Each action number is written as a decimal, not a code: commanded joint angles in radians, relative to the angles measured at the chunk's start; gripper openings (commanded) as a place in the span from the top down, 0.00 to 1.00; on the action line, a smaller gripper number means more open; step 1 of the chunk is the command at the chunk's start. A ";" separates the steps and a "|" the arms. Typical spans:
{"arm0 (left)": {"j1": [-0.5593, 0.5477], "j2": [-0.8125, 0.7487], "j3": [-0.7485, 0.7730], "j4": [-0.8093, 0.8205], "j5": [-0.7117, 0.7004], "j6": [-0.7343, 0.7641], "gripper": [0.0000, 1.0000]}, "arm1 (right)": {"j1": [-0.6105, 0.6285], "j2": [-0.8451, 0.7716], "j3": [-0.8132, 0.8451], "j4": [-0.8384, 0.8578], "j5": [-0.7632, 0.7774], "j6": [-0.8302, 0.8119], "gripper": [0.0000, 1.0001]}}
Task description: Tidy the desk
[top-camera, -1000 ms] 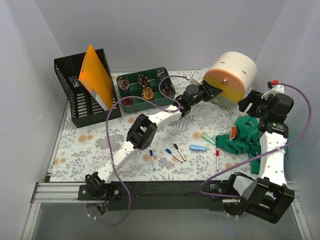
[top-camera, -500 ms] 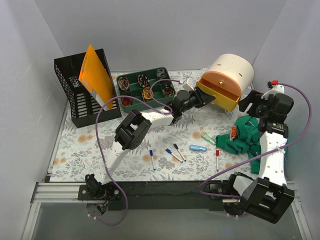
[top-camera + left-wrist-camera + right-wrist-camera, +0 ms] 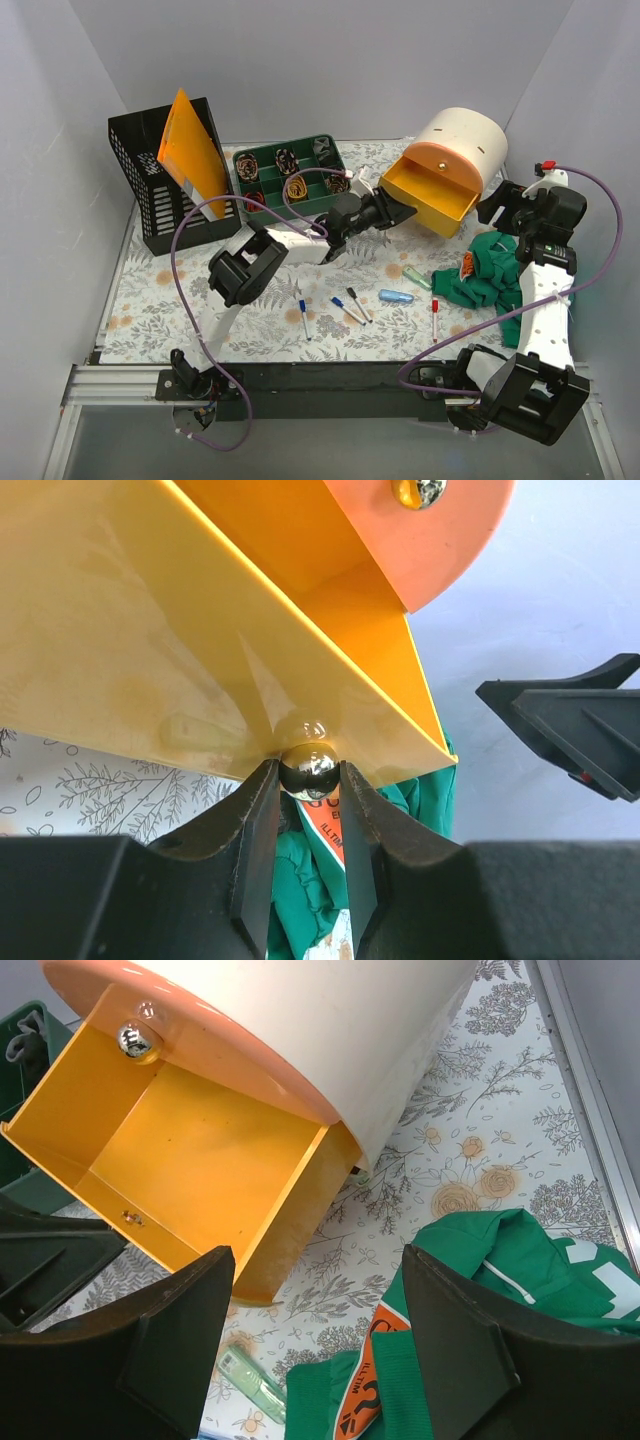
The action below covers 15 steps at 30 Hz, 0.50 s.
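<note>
The desk point(image 3: 190, 290) is a floral-printed tabletop with a black bar at its near edge. A white drum cabinet point(image 3: 465, 140) with an orange face lies at the back right. Its yellow drawer point(image 3: 428, 195) is pulled out. My left gripper point(image 3: 392, 212) is shut on the drawer's silver ball knob point(image 3: 308, 770). The empty drawer also shows in the right wrist view point(image 3: 190, 1160). My right gripper point(image 3: 320, 1360) hangs open and empty above a green garment point(image 3: 490, 272) by the drawer's right corner.
A green compartment tray point(image 3: 290, 178) and a black mesh file holder point(image 3: 165, 190) with an orange folder point(image 3: 195, 155) stand at the back left. Several markers point(image 3: 350, 305), a blue tube point(image 3: 396, 296) and a pale green tube point(image 3: 418, 277) lie mid-table.
My left gripper has pulled back toward the left with the knob in it, and the yellow drawer has slid out of the drum. The right arm has not moved.
</note>
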 commanded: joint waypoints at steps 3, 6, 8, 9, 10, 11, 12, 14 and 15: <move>-0.001 -0.144 -0.052 0.095 0.022 0.033 1.00 | -0.006 0.008 -0.011 0.030 -0.011 -0.010 0.24; -0.001 -0.157 -0.074 0.094 0.019 0.036 0.96 | -0.006 0.006 -0.011 0.030 -0.023 -0.017 0.24; -0.001 -0.169 -0.079 0.084 0.012 0.038 0.82 | -0.006 0.008 -0.011 0.031 -0.035 -0.023 0.24; -0.001 -0.172 -0.077 0.080 0.010 0.038 0.75 | -0.006 0.009 -0.011 0.031 -0.043 -0.026 0.24; -0.001 -0.180 -0.079 0.080 0.009 0.041 0.60 | -0.006 0.011 -0.011 0.031 -0.051 -0.032 0.24; -0.001 -0.183 -0.077 0.078 0.007 0.041 0.54 | -0.006 0.012 -0.014 0.031 -0.076 -0.046 0.24; -0.001 -0.186 -0.074 0.078 0.008 0.041 0.50 | -0.006 0.014 -0.014 0.031 -0.093 -0.055 0.24; -0.001 -0.200 -0.077 0.078 0.016 0.042 0.41 | -0.006 0.011 -0.018 0.033 -0.153 -0.098 0.23; -0.001 -0.207 -0.086 0.078 0.021 0.042 0.38 | -0.006 0.009 -0.022 0.033 -0.175 -0.113 0.22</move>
